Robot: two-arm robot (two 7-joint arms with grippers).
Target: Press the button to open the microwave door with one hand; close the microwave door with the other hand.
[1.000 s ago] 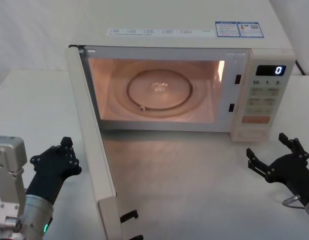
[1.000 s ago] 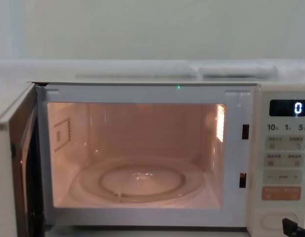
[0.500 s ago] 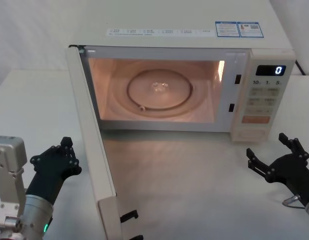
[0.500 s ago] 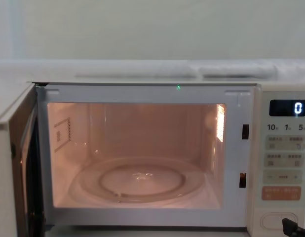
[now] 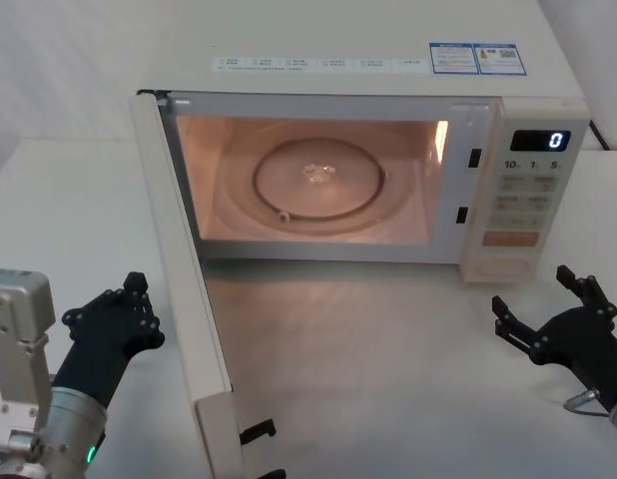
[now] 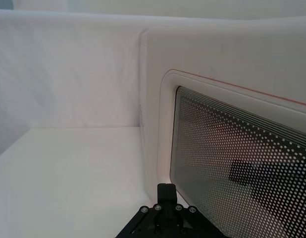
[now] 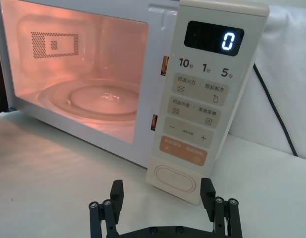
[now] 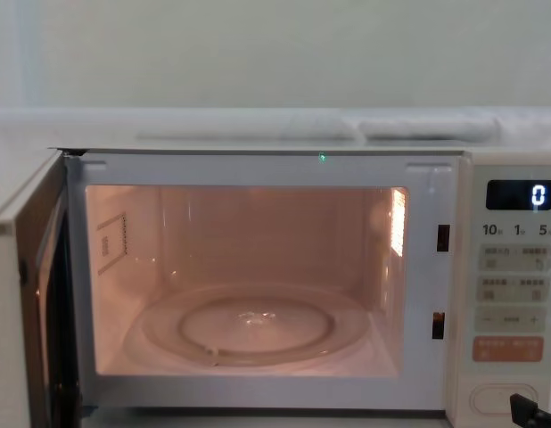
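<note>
Head view: door swung wide at 9 o'clock, so opening is done; closing remains. Left tool, fingers unreadable, waits outside it; right tool spread near button.

The microwave display reads "0"; just beneath it stand "10", "1", "5"

microwave door window cut off

Left gripper hovers outside the microwave door; right gripper, jaws spread, sits below the button.
</note>
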